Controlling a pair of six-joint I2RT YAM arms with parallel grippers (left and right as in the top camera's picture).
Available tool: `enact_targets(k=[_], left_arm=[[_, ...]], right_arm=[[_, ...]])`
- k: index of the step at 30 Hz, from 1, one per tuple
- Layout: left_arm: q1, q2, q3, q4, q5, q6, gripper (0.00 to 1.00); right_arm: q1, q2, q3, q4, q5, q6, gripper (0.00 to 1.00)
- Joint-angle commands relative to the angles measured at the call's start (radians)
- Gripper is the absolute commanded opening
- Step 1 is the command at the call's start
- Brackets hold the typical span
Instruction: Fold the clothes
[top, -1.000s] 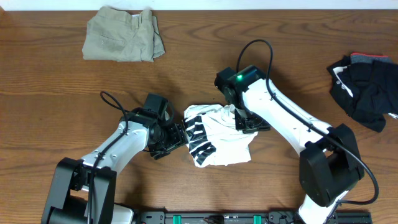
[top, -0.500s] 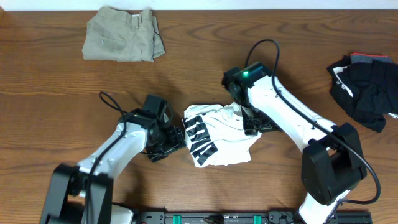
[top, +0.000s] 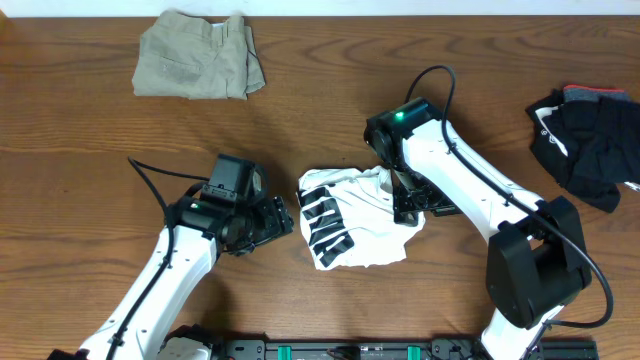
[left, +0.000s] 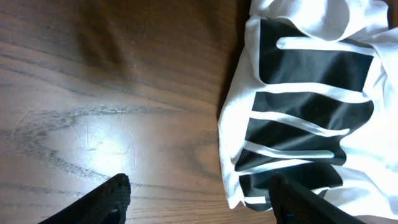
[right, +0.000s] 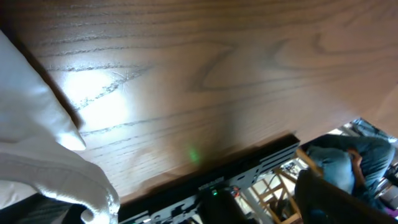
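Overhead view: T-shirt (top: 360, 225) is found crumpled at bench (top: 300, 120) centre; folding is judged incomplete. Left tool (top: 285, 215), at its 9 o'clock, and right tool (top: 408, 207), at 3 o'clock, are both released.

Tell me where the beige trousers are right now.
Overhead, the beige trousers lie far left on the table, near its back edge, well apart from the white T-shirt in the middle.

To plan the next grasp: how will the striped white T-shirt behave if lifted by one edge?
The T-shirt is probably floppy: it lies crumpled in soft folds. Likely light; on the smooth wooden table it may slide.
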Motion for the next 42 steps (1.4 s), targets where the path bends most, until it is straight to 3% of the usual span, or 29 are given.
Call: enact_targets(k=[1,10,18,32,42], left_arm=[[-0.005,-0.008,0.025,-0.018,-0.008,0.020,0.73],[-0.121,-0.006,0.025,0.014,-0.008,0.015,0.73],[-0.219,0.030,0.025,0.158,-0.012,-0.088,0.73],[-0.238,0.233,0.025,0.306,0.056,-0.123,0.74],[-0.234,0.278,0.025,0.229,-0.050,-0.157,0.74]], right_arm=[[-0.009,-0.025,0.000,0.019,0.012,0.009,0.99],[-0.101,-0.041,0.003,0.143,-0.033,-0.007,0.99],[-0.142,-0.056,0.004,0.411,-0.494,-0.417,0.98],[-0.099,-0.056,0.001,0.456,-0.559,-0.426,0.92],[-0.038,-0.055,-0.015,0.497,-0.562,-0.394,0.89]])
